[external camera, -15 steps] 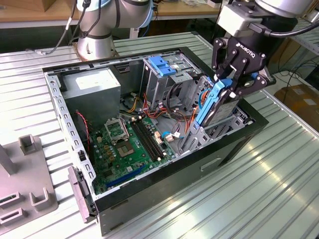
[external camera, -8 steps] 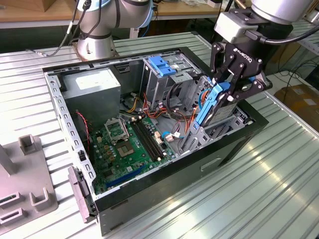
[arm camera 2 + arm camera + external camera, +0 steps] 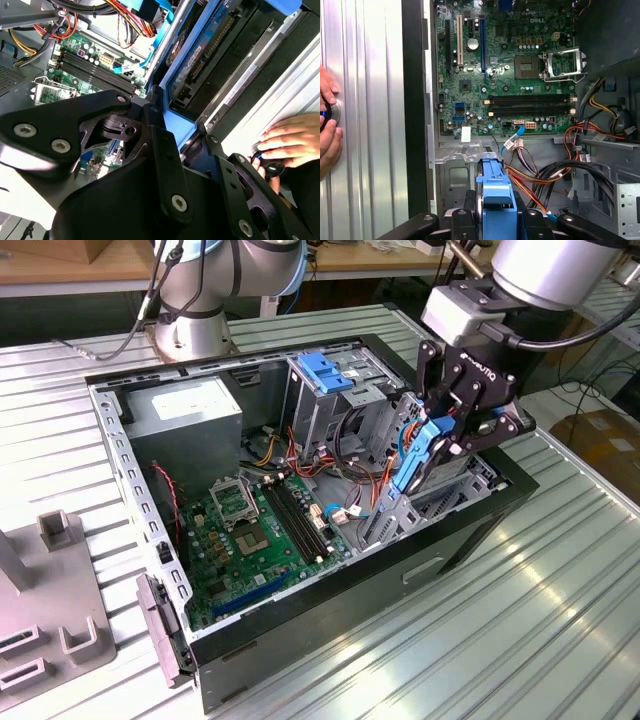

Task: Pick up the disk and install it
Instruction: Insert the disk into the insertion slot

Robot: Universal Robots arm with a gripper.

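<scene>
Gripping the disk [image 3: 412, 462] by its blue carrier frame, the gripper [image 3: 438, 443] has its black fingers pressed onto the frame from both sides.

- Exterior view: the disk is held on edge and tilted over the open computer case [image 3: 300, 615], at the end toward the exterior view's right, just beside the drive cage [image 3: 335, 410] with its blue clip [image 3: 322, 370] on top. I cannot tell whether the disk's lower end touches the bay. The grey power-supply box [image 3: 185, 412] sits at the far corner and the motherboard [image 3: 255, 530] lies flat on the case floor. The case stands on a ribbed metal table [image 3: 520, 620], and a grey fixture [image 3: 45, 625] lies at the exterior view's left.
- First wrist view: this looks along the disk edge-on. The blue frame stands between the two fingers [image 3: 461, 221], with red, orange and black cables [image 3: 545, 175] just beside it.
- Both wrist views add a person's hand [image 3: 289, 142] resting on the table outside the case wall, fingers around a small round black object [image 3: 272, 167].
- Second wrist view: the disk's connector end and the bay rails are seen close up.
</scene>
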